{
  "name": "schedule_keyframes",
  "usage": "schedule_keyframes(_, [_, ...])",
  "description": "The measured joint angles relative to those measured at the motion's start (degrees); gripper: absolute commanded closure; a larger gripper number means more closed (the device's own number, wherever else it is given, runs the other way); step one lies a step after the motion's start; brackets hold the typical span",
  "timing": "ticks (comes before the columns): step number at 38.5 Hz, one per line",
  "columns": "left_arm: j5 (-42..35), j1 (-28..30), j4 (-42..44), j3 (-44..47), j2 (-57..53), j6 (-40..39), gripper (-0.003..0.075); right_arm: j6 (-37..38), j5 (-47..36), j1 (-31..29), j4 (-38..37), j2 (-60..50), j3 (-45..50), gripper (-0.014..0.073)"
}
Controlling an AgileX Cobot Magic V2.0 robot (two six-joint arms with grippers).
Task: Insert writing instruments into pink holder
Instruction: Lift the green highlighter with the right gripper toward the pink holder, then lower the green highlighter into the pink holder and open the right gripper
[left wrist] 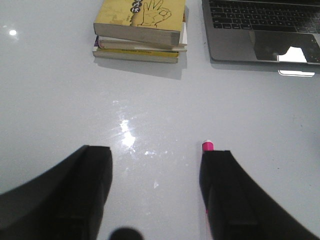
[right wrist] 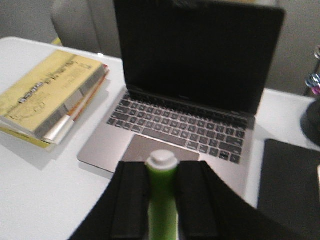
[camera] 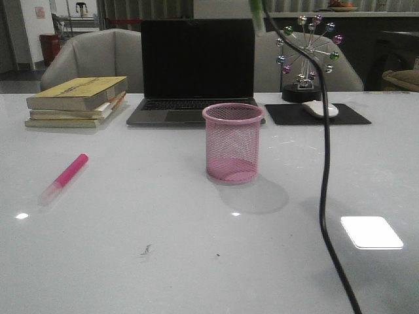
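Note:
The pink holder (camera: 233,142), a wire-mesh cup, stands upright mid-table with nothing showing inside it. A pink highlighter (camera: 64,178) lies flat on the table to its left; in the left wrist view only its end (left wrist: 208,145) peeks out past one finger. My left gripper (left wrist: 156,155) is open above the table, with that highlighter under one finger rather than between the two. Clamped in my shut right gripper (right wrist: 162,170) is the lime green highlighter (right wrist: 162,200). In the front view only the green marker's tip (camera: 257,16) shows, high above the holder.
A laptop (camera: 196,65) stands open behind the holder, with stacked books (camera: 77,99) to its left. At back right a mouse (camera: 319,108) rests on a black pad (camera: 288,114) by a ball ornament (camera: 308,55). A black cable (camera: 323,196) hangs down on the right.

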Motion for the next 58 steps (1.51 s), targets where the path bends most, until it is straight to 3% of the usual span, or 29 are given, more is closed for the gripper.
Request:
schedule_keyframes(8, [-0.67,0.00,0.00,0.00,0.00,0.00,0.0264,-0.43,-11.98,3.50,0.00,-0.40,6.35,0.0537])
schedule_keyframes(21, [-1.07,0.00,0.00,0.00,0.00,0.00,0.0264,-0.43,-30.21,5.21,-0.11,-5.19,30.06,0.0537])
schedule_keyframes(28, [-1.29,0.00,0.00,0.00,0.00,0.00,0.0264,-0.43,-38.44,5.44,-0.11,-5.67,38.14,0.0537])
schedule_keyframes(42, [-2.62,0.00,0.00,0.00,0.00,0.00,0.0264,-0.43,-43.79,5.69,-0.11,-4.97,44.17,0.0531])
schedule_keyframes(47, [-2.73,0.00,0.42,0.00,0.00,0.00,0.0265,-0.43,-43.16,5.69,-0.11,-4.93,44.17,0.0438])
schedule_keyframes(53, [-2.73,0.00,3.91,0.00,0.00,0.00,0.0317,-0.43,-41.48,5.69,0.00,-4.93,44.17,0.0223])
schedule_keyframes(58, [-2.73,0.00,5.57,0.00,0.00,0.00,0.0381,-0.43,-40.96,5.69,0.00,-4.93,44.17,0.0197])
